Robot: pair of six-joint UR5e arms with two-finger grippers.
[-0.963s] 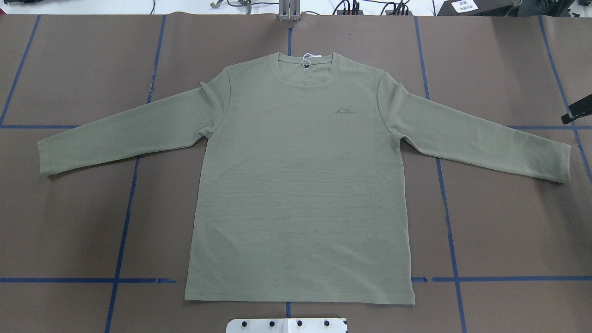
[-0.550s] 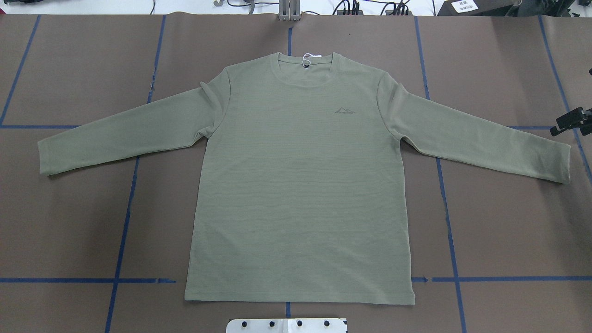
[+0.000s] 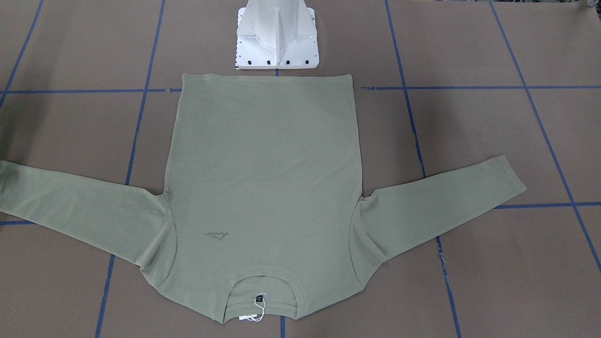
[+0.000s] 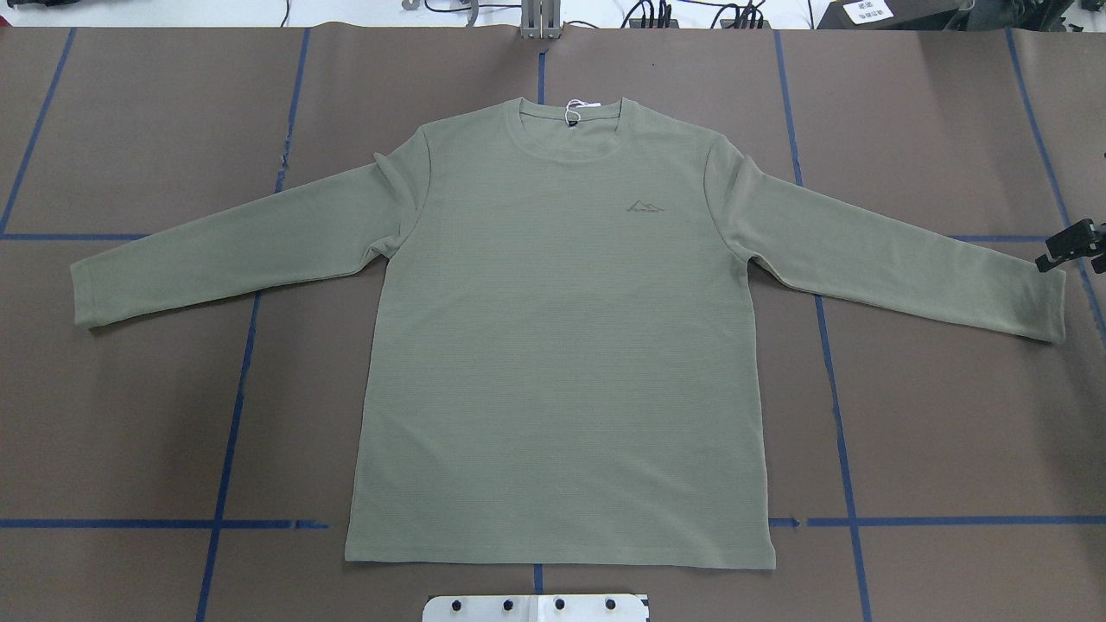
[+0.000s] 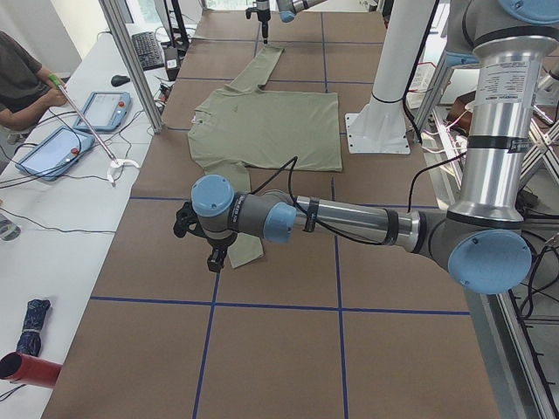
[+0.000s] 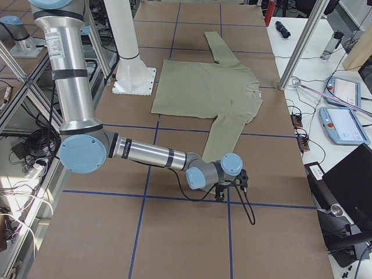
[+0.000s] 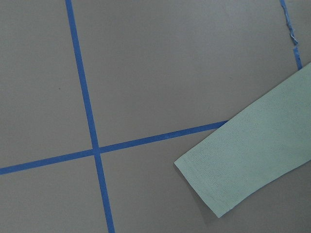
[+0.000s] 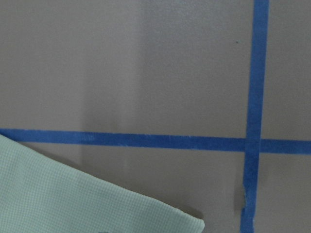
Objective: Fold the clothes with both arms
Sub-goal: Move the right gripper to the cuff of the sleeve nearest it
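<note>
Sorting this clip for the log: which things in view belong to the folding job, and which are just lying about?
Job: olive-green shirt, left arm, right arm.
Lying about: tablet, keyboard, both on the side bench.

Robotics lab: brown table gridded with blue tape, teach pendants, aluminium frame posts, loose cables

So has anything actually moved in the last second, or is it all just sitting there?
Only the right gripper: at the overhead view's right edge it has slid down the picture, towards the sleeve cuff beside it, without touching it. The shirt lies flat as before; nothing grasped.
</note>
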